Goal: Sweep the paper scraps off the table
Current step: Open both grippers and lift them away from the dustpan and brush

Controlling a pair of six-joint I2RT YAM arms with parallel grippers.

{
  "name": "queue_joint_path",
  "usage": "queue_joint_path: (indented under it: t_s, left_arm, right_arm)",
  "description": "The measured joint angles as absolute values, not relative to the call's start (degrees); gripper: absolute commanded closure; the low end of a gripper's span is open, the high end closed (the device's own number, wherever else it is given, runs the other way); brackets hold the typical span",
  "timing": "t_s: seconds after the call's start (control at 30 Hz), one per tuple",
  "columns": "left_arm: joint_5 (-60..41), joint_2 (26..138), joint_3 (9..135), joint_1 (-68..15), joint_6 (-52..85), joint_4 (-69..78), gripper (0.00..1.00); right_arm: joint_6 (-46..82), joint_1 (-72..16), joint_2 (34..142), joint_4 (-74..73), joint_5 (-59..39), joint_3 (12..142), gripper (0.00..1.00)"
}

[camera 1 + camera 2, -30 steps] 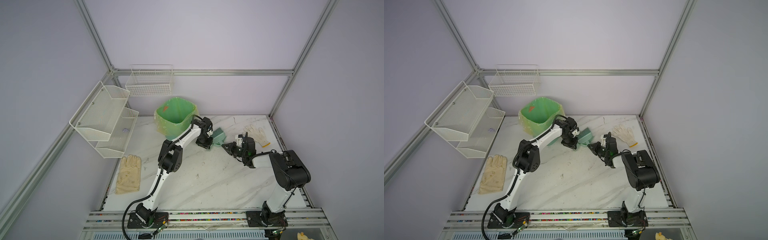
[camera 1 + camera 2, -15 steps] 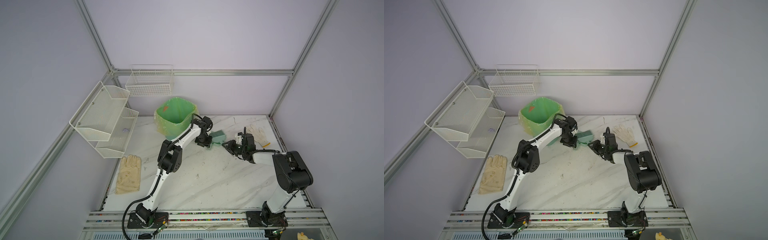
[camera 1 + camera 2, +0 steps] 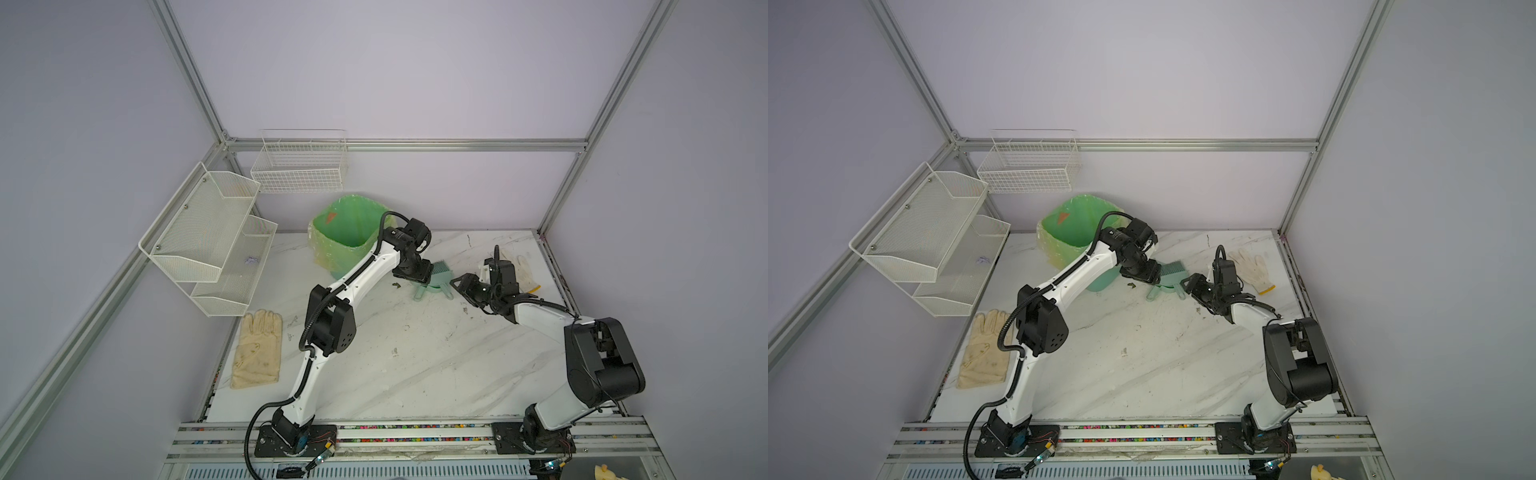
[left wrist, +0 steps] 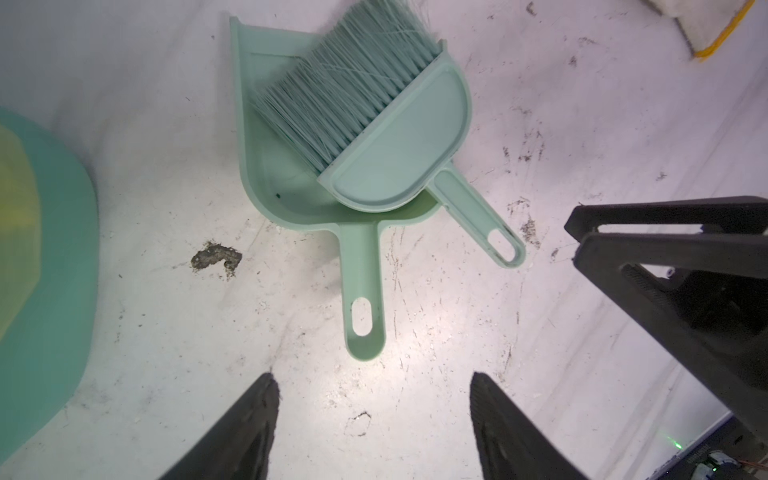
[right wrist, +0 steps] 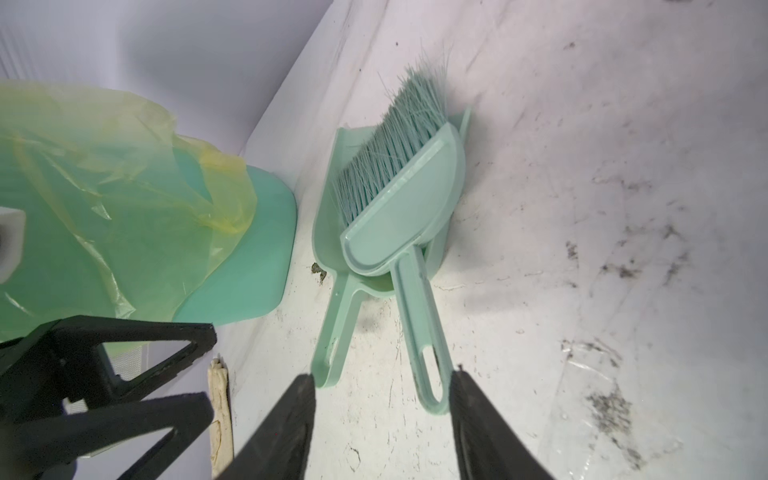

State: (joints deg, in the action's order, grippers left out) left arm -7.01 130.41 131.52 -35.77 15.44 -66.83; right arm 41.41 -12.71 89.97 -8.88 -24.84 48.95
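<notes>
- No paper scraps showed on the worktop [image 3: 415, 374] in any view; by that sign, the sweeping appeared finished or nearly so.
- Whereabouts of the scraps could not be told: the bin [image 3: 324, 249] at the back showed only its green liner and one reddish patch.
- The worktop was white, grey-veined, scuffed and smudged.
- The dustpan [image 4: 266, 174] lay flat beside the bin, tray bare, with the brush [image 4: 399, 137] resting across it.
- Left claw [image 4: 374, 378]: fingers spread, empty, just short of the dustpan handle.
- Right claw [image 5: 382, 376]: fingers spread, the brush handle's tip below and beyond them, no grip apparent.
- One dark speck [image 4: 216, 257] lay beside the dustpan.
</notes>
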Motion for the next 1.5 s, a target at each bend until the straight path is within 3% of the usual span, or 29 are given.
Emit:
queue_joint_path:
  t_s: [0.03, 0.07, 0.2, 0.23, 0.63, 0.97, 1.27, 1.5]
  left_arm:
    - [-6.74, 129.47, 131.07, -36.14, 15.46, -66.89, 0.21]
    - [-6.63, 128.62, 130.52, -36.42, 15.46, -66.76, 0.16]
    - [-5.87, 124.4, 128.05, -37.85, 15.44, -66.83, 0.05]
    - [-5.61, 123.15, 127.24, -38.33, 15.55, -66.76, 0.0]
    - [-0.45, 107.77, 109.62, -41.3, 17.28, -63.64, 0.0]
    - [12.45, 92.55, 92.51, -40.91, 21.3, -61.12, 0.0]
    - [23.03, 81.43, 75.48, -31.9, 21.82, -54.11, 0.0]
    - [32.56, 73.54, 59.29, -23.42, 20.97, -40.12, 0.0]
  right_arm:
    - [41.1, -12.69, 89.06, -8.12, -24.38, 49.04, 0.36]
    - [40.91, -12.67, 88.18, -7.4, -23.94, 49.04, 0.27]
    - [40.1, -12.62, 84.4, -4.78, -21.63, 49.04, 0.2]
    - [39.97, -12.62, 83.44, -4.1, -21.15, 49.04, 0.03]
    - [36.93, -12.51, 76.2, 2.35, -14.44, 49.41, 0.03]
    - [30.65, -12.51, 71.9, 5.1, -3.7, 52.29, 0.03]
    - [24.71, -12.51, 67.88, 3.27, 8.4, 51.11, 0.03]
    - [22.5, -12.51, 66.35, -2.63, 15.77, 44.91, 0.03]
